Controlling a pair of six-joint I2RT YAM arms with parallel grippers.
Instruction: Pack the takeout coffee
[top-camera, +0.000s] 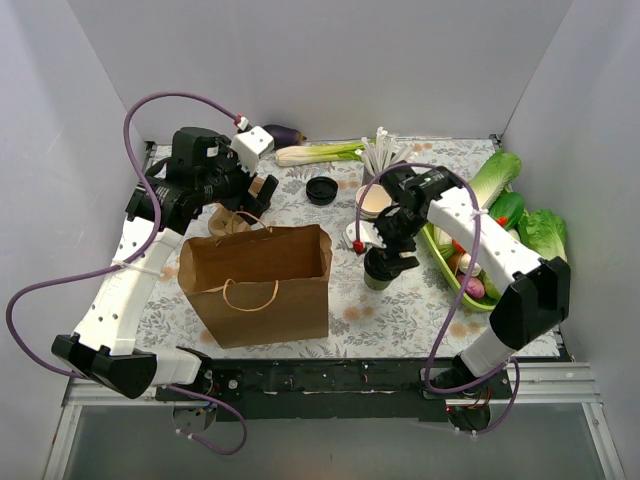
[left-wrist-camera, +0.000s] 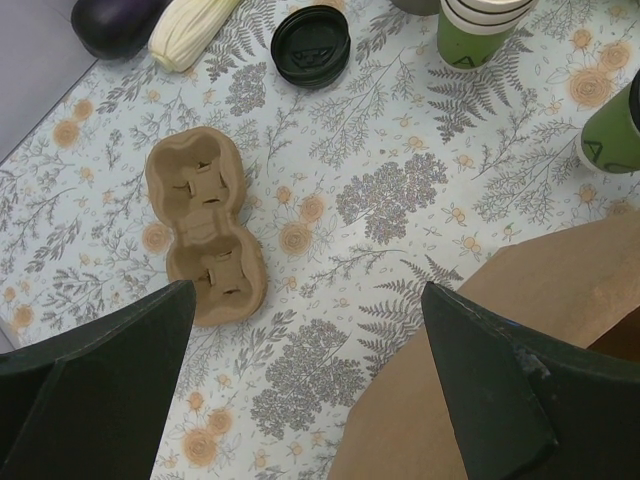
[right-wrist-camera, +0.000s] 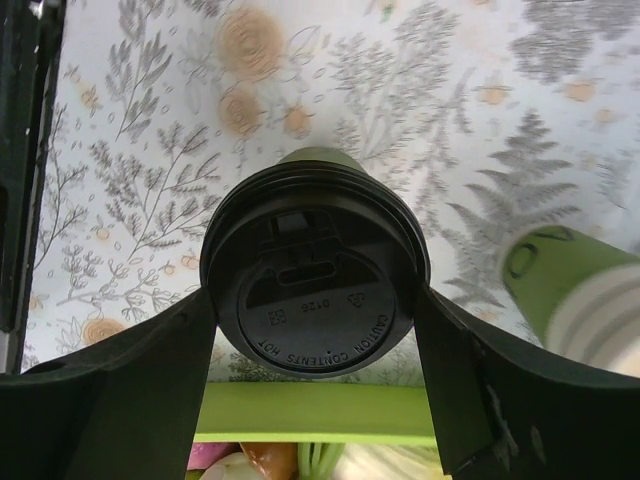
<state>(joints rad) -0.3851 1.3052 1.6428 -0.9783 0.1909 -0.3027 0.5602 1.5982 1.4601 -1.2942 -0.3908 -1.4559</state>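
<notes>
The takeout coffee (top-camera: 379, 272), a green-bottomed paper cup with a black lid (right-wrist-camera: 315, 265), stands right of the open brown paper bag (top-camera: 257, 285). My right gripper (top-camera: 386, 252) is shut on it, with one finger touching each side just under the lid rim, as the right wrist view (right-wrist-camera: 315, 305) shows. I cannot tell whether the cup rests on the table. It also shows at the right edge of the left wrist view (left-wrist-camera: 610, 135). My left gripper (left-wrist-camera: 308, 292) is open and empty, above the table by the bag's far left corner (left-wrist-camera: 520, 350).
A cardboard cup carrier (left-wrist-camera: 205, 225) lies behind the bag. A loose black lid (top-camera: 321, 190), a stack of lidless cups (top-camera: 373, 200) and stirrers (top-camera: 380, 155) stand further back. A green tray (top-camera: 447, 272) of vegetables is on the right, a leek (top-camera: 315, 153) and an eggplant (top-camera: 285, 135) at the back.
</notes>
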